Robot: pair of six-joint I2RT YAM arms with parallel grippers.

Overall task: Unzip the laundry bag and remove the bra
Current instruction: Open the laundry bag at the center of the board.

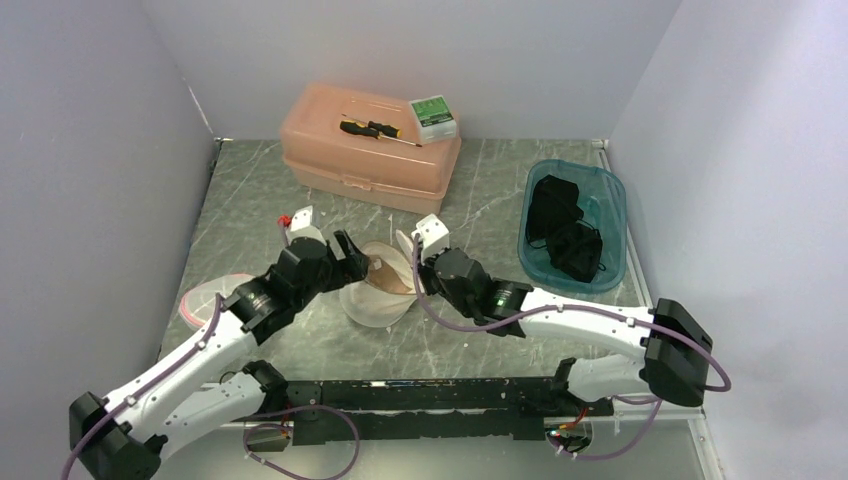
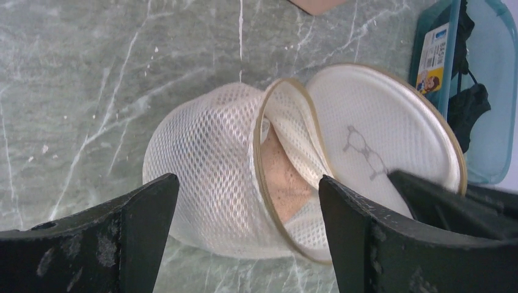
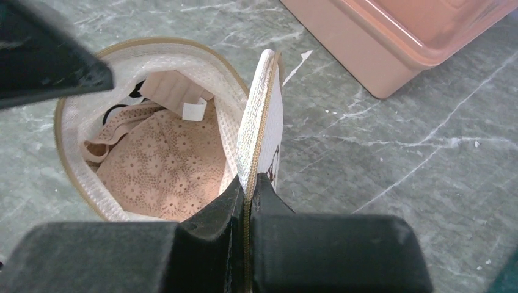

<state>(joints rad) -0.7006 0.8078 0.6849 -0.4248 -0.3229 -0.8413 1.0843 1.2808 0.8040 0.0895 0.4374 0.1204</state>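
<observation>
Black left gripper (image 2: 247, 189): jaws wide open. Black right gripper (image 3: 247, 186): pinched tight on round white mesh lid (image 3: 261, 116). Both converge mid-frame in top view.

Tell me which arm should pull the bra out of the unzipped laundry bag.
Left. The left gripper hangs open over the mouth of the laundry bag, with the bra exposed inside. The right gripper is shut on the lid, holding it up.

White honeycomb-mesh laundry bag (image 2: 207, 165) with tan zip edging; beige bra (image 3: 165, 174) in flowered lace; grey-green table (image 2: 73, 73) veined white; salmon-pink box (image 1: 340, 168) upper centre; teal bin (image 1: 603, 195) holding black cloth (image 1: 562, 232)
</observation>
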